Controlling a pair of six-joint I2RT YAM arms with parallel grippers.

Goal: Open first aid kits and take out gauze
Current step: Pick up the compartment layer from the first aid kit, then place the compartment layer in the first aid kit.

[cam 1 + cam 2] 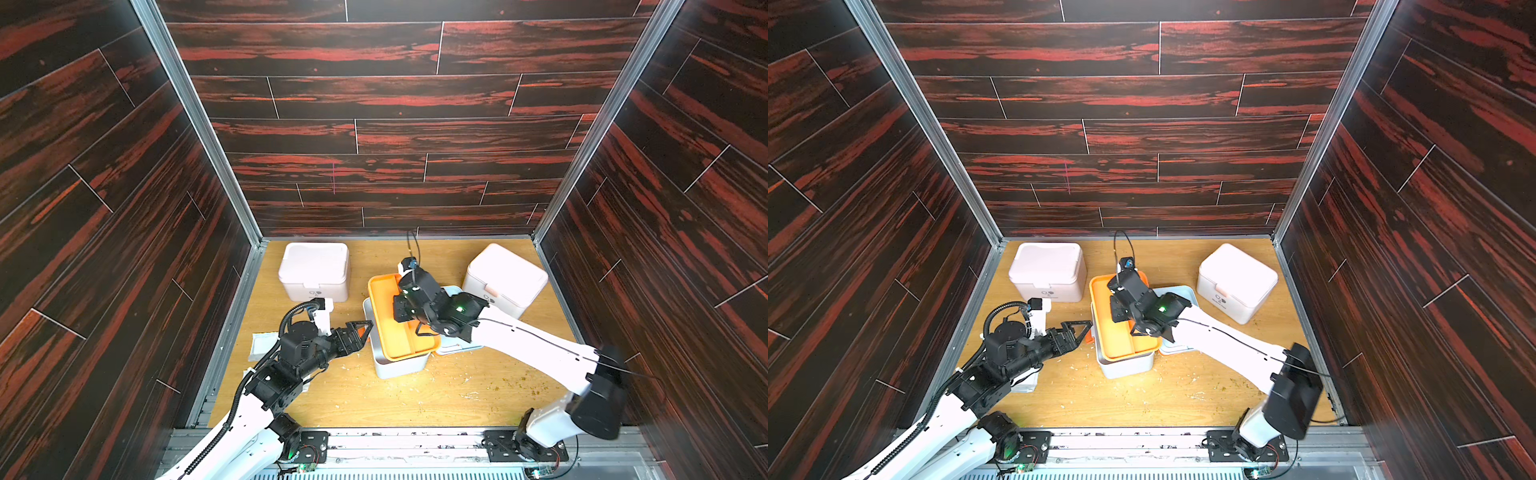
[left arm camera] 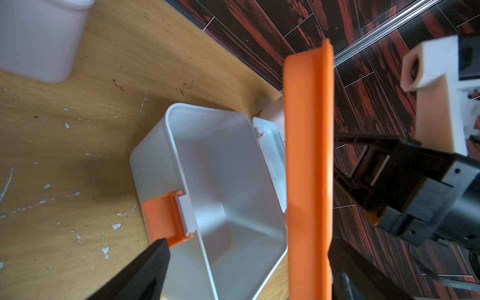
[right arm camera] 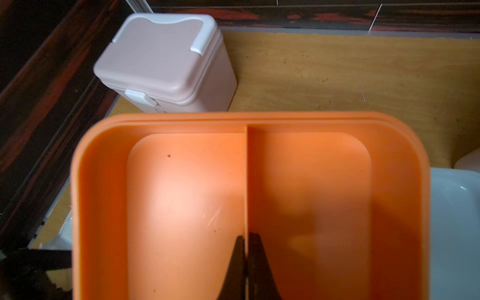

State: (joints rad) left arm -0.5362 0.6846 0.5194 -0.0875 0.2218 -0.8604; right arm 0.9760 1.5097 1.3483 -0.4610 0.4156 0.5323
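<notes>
The pale blue-white first aid kit stands open in the middle of the table, and the inside that shows looks bare. Its orange tray is lifted and tilted above it. My right gripper is shut on the tray's middle divider. My left gripper is open beside the kit's left wall, near the orange latch. Two pinkish kits stand closed at the back. A flat white gauze packet lies by the left arm.
The open kit's lid lies flat on its right, partly under the right arm. Dark wood-pattern walls close in the wooden table on three sides. Crumbs and white flecks are scattered over the front of the table.
</notes>
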